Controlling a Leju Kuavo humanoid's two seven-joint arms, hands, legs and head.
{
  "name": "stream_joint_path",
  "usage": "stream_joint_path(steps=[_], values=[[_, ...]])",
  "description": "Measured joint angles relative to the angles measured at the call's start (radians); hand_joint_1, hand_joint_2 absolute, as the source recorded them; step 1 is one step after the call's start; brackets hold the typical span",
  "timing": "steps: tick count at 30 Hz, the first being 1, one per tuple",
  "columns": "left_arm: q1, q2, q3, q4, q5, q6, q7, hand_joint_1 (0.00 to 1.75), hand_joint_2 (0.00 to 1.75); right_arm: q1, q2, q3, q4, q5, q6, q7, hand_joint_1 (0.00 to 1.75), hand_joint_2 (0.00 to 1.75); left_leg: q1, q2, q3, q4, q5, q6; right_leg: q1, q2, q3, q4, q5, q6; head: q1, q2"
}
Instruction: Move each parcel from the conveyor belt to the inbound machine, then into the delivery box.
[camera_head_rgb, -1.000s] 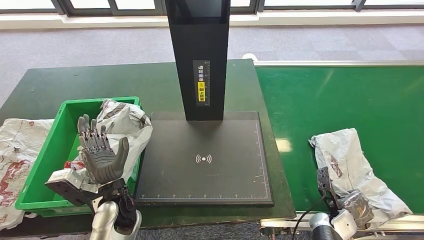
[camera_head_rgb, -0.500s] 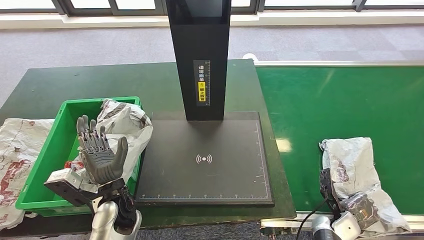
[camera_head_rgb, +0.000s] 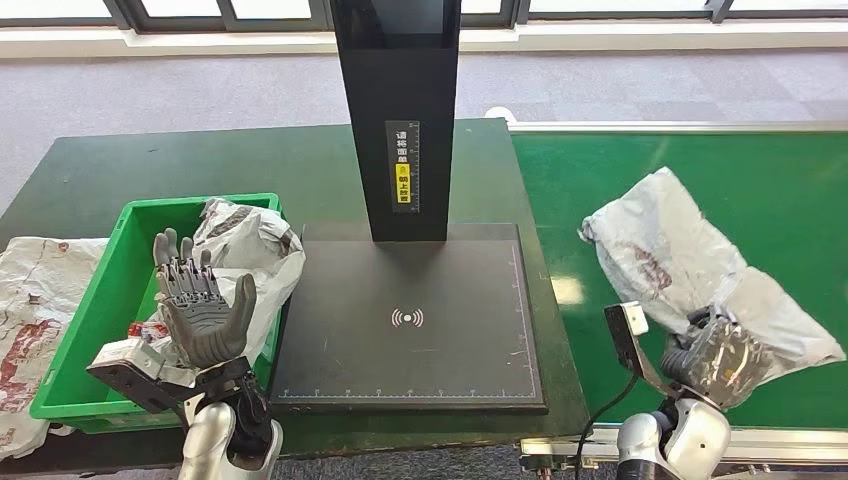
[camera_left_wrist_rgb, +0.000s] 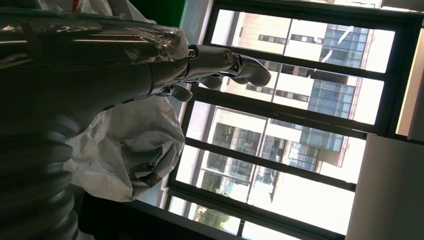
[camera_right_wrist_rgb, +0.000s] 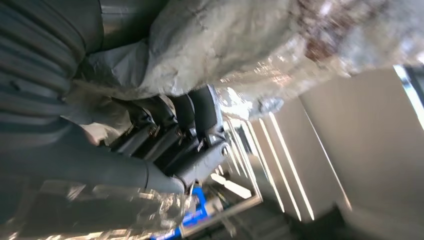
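Right hand (camera_head_rgb: 718, 352) grips a grey parcel (camera_head_rgb: 680, 255) by its near end, fingers (camera_right_wrist_rgb: 192, 132) curled into the crumpled plastic. Most of the bag fans up and away over the green belt (camera_head_rgb: 650, 170), toward the scanner side. Parcel looks lifted or dragged rather than lying flat; cannot tell whether its far end touches the belt.

Risks, as judged from this grasp:
- Hold is on a loose fold of film, not on the contents. Film could slip through the fingers or stretch, and the parcel would drop onto the belt.
- Hanging bulk may swing during the carry and catch the black scanner column (camera_head_rgb: 398, 110), or the edge between the belt and the scanner plate (camera_head_rgb: 408, 318).
- Bag could land bunched on the plate, with its label hidden from the reader.

Right arm pose: forearm comes up from the near edge of the belt, hand low, palm closed toward the parcel.

Left hand (camera_head_rgb: 200, 305) is spread and holds nothing, palm facing the camera, fingers pointing up, hovering over the near right corner of the green bin (camera_head_rgb: 75, 330). A second grey parcel (camera_head_rgb: 255, 250) lies in the bin, draped over its right wall. More wrapped bags (camera_head_rgb: 30, 300) lie on the table just left of the bin.
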Motion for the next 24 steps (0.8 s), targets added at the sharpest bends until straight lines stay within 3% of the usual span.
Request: stream_joint_path(steps=[6, 13, 18, 24], values=[[-0.001, 0.000, 0.001, 0.006, -0.006, -0.016, 0.000, 0.00, 1.75, 0.011, -0.003, 0.188, -0.173, 0.003, 0.001, -0.007, 1.75, 1.75, -0.001, 0.002, 0.001, 0.000, 0.000, 0.000, 0.000, 0.001, 0.000, -0.001, 0.000, 0.000, 0.000, 0.000], [-0.003, 0.000, 0.006, 0.025, -0.013, -0.021, 0.000, 0.00, 1.75, 0.015, -0.005, 0.256, -0.266, -0.058, 0.001, -0.091, 1.75, 1.75, 0.000, 0.002, 0.001, 0.000, 0.000, 0.000, 0.000, 0.002, 0.000, -0.001, 0.000, 0.000, 0.000, 0.000], [-0.004, 0.000, 0.010, 0.035, -0.015, -0.035, 0.000, 0.00, 1.75, 0.006, -0.006, 0.326, -0.225, -0.158, 0.003, -0.189, 1.75, 1.75, 0.000, 0.003, 0.001, 0.000, -0.001, -0.001, 0.000, 0.002, -0.001, 0.000, 0.000, 0.000, 0.000, 0.000], [-0.006, 0.000, 0.016, 0.048, -0.020, -0.058, 0.000, 0.00, 1.75, -0.005, -0.007, 0.445, -0.073, -0.241, 0.023, -0.261, 1.75, 1.75, 0.000, 0.003, 0.001, 0.000, -0.001, -0.001, 0.000, 0.002, -0.001, 0.000, 0.000, 0.000, 0.000, 0.000]])
